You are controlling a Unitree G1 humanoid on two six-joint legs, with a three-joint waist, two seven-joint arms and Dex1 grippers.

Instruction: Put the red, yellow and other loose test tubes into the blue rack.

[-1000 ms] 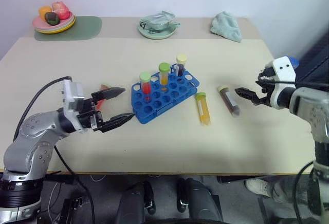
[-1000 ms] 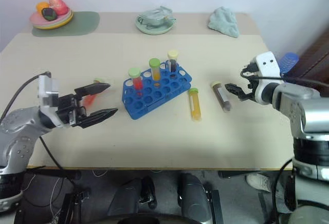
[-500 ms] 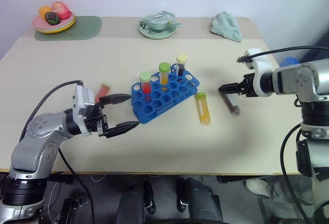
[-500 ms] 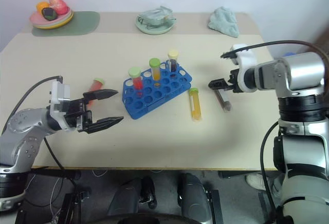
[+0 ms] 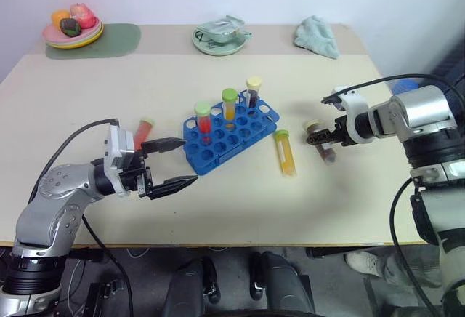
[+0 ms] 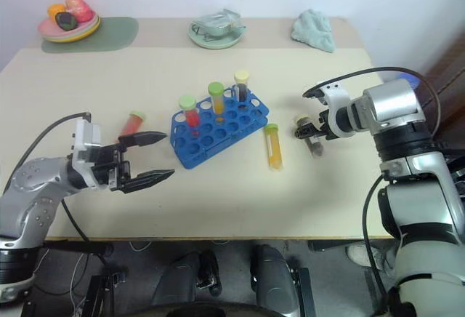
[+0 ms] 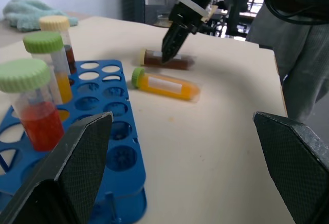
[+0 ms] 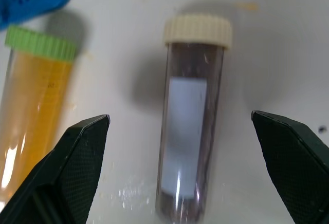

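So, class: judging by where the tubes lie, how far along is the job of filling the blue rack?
Done: three capped tubes stand in the blue rack. In hand: nothing is gripped yet; the right gripper hangs open over the dark tube lying on the table. Left: that tube, the yellow tube beside it, and the red tube near the open left gripper.

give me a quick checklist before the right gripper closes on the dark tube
1. Right gripper open: ok.
2. Dark tube centred between its fingers: ok.
3. Yellow tube outside the fingers: ok, it lies beside one finger.
4. Fingers low enough to grip: cannot tell.
5. Free holes in the rack: ok, three tubes stand in it and many holes are empty.
6. Left gripper clear of the pick: ok, open at the rack's other side.
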